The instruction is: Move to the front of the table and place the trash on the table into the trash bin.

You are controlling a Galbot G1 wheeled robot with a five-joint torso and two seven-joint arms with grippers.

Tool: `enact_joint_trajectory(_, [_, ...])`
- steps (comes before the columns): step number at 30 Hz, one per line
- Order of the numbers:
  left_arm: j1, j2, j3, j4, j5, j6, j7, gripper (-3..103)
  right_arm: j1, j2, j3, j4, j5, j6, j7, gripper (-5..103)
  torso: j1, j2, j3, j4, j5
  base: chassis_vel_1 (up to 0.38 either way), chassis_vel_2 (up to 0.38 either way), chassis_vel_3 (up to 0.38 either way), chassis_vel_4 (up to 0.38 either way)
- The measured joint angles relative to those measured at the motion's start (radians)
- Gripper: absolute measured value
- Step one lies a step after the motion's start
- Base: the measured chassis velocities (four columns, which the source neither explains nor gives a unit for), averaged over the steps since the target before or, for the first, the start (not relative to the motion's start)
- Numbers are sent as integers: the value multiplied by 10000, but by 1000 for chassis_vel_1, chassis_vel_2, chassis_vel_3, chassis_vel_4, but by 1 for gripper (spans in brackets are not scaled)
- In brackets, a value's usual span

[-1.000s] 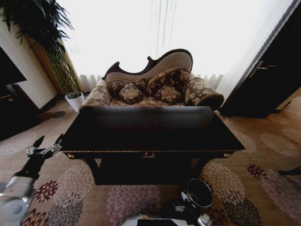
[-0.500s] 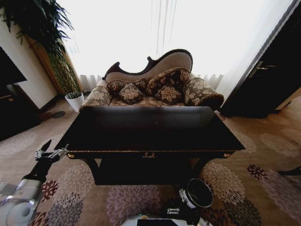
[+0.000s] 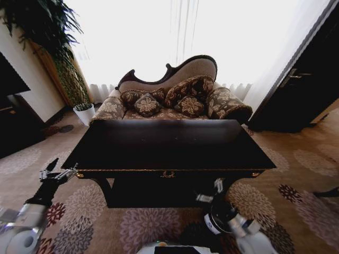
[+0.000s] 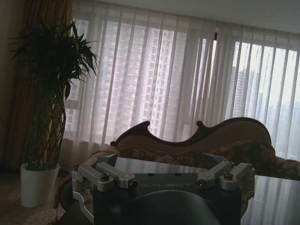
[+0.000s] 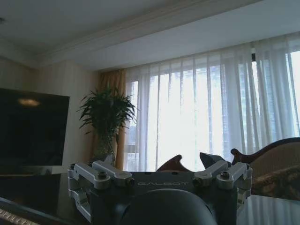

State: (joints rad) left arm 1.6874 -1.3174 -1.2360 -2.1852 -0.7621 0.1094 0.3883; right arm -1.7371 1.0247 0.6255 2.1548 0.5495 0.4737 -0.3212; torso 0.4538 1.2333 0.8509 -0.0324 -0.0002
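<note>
The dark glossy table (image 3: 169,148) stands straight ahead, its gold-trimmed front edge facing me. I see no trash on its top; the trash is out of view. The small black trash bin (image 3: 221,216) sits on the carpet below the table's front right, partly covered by my right arm. In front of the table, my right gripper (image 3: 210,191) is raised a little above the height of its top, with its fingers spread open and nothing in them. My left gripper (image 3: 57,172) hovers open and empty off the table's front left corner.
A patterned sofa (image 3: 175,95) with several cushions stands behind the table. A tall plant in a white pot (image 3: 83,112) is at the back left, a dark door (image 3: 302,90) at the right. Flowered carpet (image 3: 296,174) surrounds the table.
My right arm has risen from low beside the bin to a little above the table top's height. The left gripper drifted slightly towards the table's corner, then held still.
</note>
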Motion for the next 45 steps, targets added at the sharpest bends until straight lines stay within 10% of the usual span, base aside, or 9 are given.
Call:
enact_joint_trajectory(3, [2,-122,27,-136,-29,-8,-4,100,139,-169,488,943,1121,-1589,1208,100,0,0,0,-1,-1,0,0,0,0])
enact_joint_trajectory(13, [250,-304,-377,-886,-141,-252,128,100,1060,-294,1411,874,2176,-3673,3262,100,1,-1,0,-1,2,0,0,0,0])
enact_joint_trajectory(45, [1127,-381,222,-2173,-172,-505,1077,100,1261,-215,2362,-449,1501,-2672,1653,100,4,-1,1,0,-1,19,-16,-19,14])
